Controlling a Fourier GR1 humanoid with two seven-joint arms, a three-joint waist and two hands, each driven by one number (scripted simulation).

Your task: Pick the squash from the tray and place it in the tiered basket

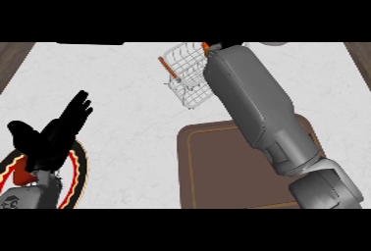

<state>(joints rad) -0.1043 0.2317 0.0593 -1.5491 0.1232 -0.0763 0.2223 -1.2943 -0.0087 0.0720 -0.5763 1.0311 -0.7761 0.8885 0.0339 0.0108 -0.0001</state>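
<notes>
One forearm (261,108) across basket (185,68) (tray (217,171) below)

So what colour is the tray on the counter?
Dark brown with a thin lighter border line, in the head view: tray.

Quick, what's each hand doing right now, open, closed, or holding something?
Left hand: open, fingers straight, holding nothing.
Right hand: hidden behind its grey forearm at the white wire basket; cannot be told.

Round plate (81,166), red-and-black rim, lower left on white counter (130,112).
</notes>
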